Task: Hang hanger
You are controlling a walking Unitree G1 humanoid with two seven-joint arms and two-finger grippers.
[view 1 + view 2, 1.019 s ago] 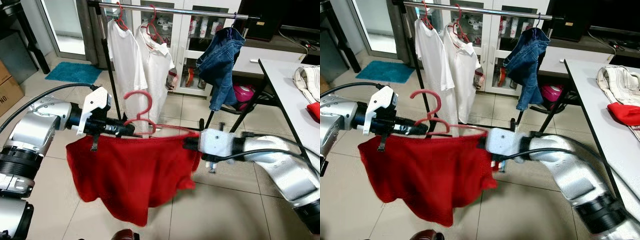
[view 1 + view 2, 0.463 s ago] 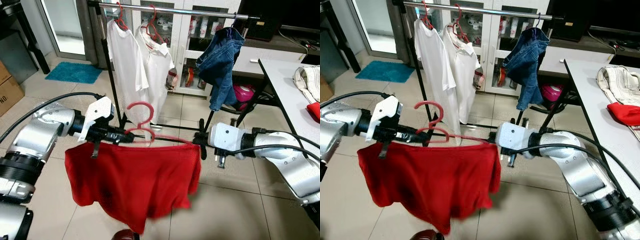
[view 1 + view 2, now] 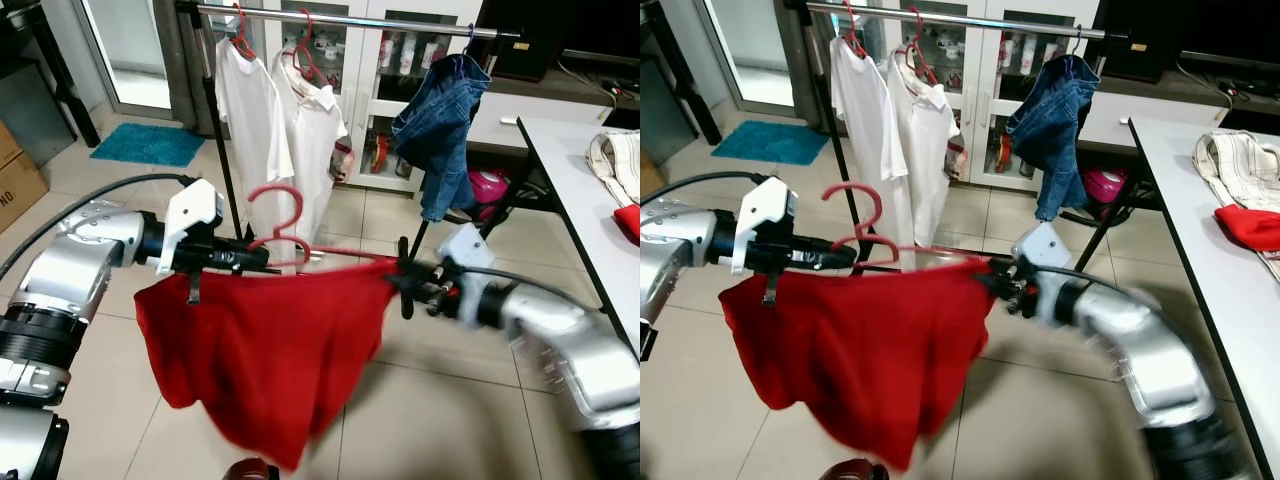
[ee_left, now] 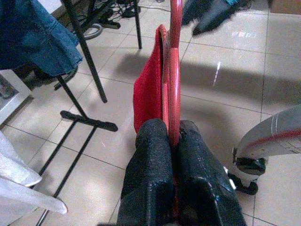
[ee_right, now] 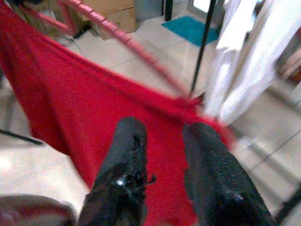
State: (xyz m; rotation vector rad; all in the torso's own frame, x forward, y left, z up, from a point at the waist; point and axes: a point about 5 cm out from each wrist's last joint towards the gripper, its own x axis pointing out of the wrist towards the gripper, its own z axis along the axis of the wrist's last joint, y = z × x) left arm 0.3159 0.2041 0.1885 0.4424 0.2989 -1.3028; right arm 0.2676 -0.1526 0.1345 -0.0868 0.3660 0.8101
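Left eye view: the red hanger (image 3: 285,235) carrying a red cloth (image 3: 265,350) is held in mid-air before the clothes rail (image 3: 350,20). The left gripper (image 3: 245,258) is clamped on its bar; the right gripper (image 3: 405,285), fingers parted, sits at the cloth's far end. Open rail lies between the white shirts (image 3: 290,130) and jeans (image 3: 440,130).

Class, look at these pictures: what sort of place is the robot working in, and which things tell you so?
Probably a home laundry corner: a clothes rail with white shirts and jeans, tiled floor, a glass-fronted cabinet.
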